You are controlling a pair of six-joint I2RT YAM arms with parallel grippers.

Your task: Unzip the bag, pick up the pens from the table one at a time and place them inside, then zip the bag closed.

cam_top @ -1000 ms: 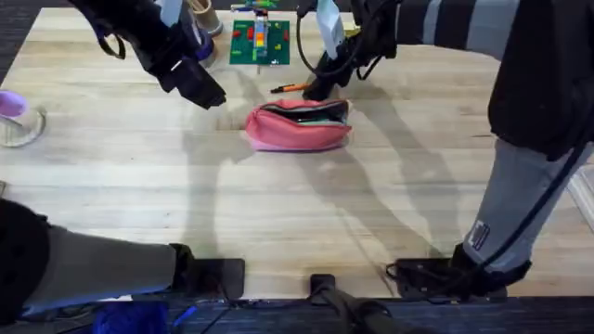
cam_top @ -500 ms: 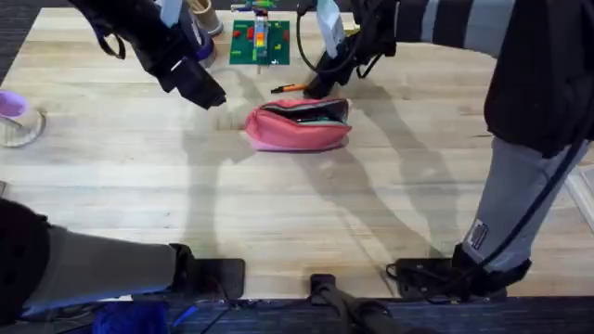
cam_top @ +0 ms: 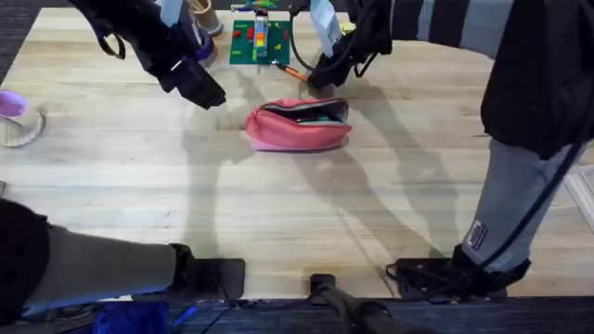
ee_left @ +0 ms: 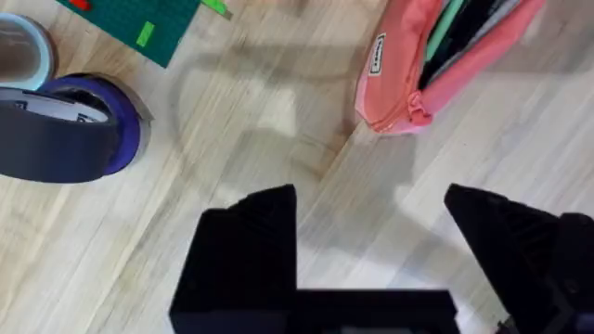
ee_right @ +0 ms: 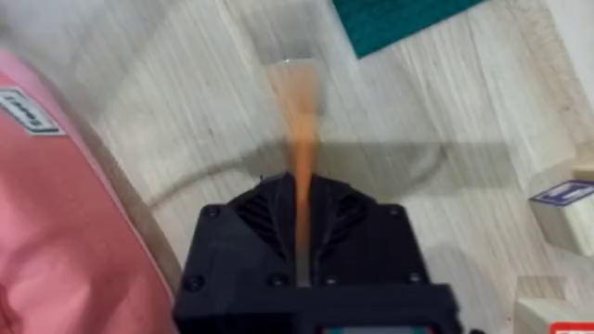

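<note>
since a second ago the right gripper has clenched on the orange pen behind the open bag on the table; left gripper hangs released; thin grip, pen may swing and miss the opening.

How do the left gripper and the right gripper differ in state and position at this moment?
The left gripper is open and holds nothing; the right gripper is shut on an orange pen. In the overhead view, the left gripper hangs to the left of the pink bag, while the right gripper is behind the bag. Both have black fingers.
</note>
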